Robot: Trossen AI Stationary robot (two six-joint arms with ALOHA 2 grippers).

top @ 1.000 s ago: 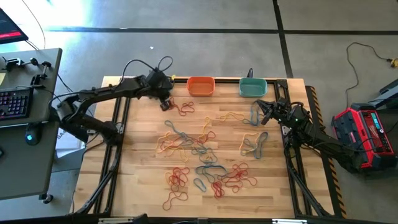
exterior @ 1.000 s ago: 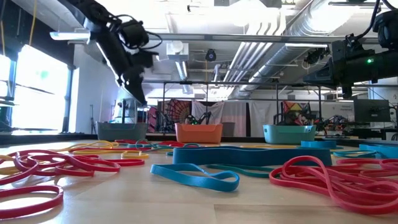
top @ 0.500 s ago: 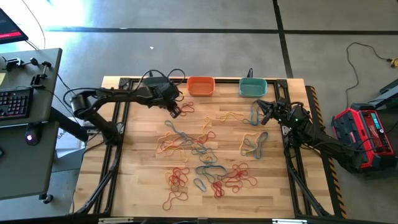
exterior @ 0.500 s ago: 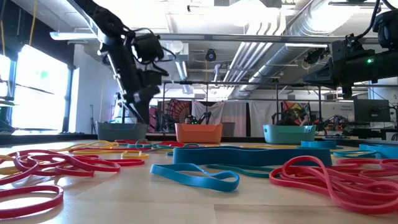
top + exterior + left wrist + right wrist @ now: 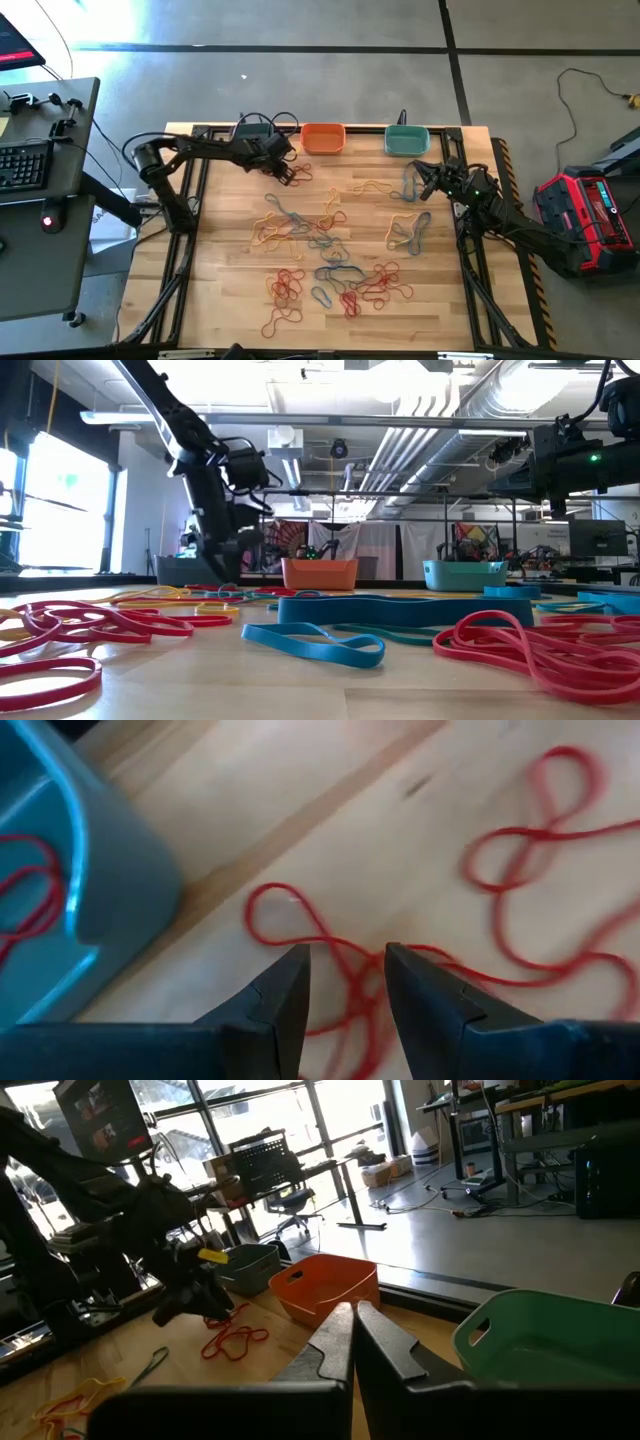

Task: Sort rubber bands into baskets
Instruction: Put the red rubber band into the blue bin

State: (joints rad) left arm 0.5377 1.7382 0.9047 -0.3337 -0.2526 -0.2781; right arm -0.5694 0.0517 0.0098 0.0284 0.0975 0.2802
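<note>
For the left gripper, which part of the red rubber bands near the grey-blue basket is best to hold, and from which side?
Best to grip the tangled strands of the red rubber bands lying between the open fingers of the left gripper, coming straight down from above. They lie flat on the table, beside the grey-blue basket, so a side approach would probably slip over them.

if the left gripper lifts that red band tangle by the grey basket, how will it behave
Probably floppy: the red bands lie in loose thin curls flat on the wood, so they should droop from the left gripper. Likely light, being so thin. The loops cross over each other, so several may come up together beside the grey basket.
</note>
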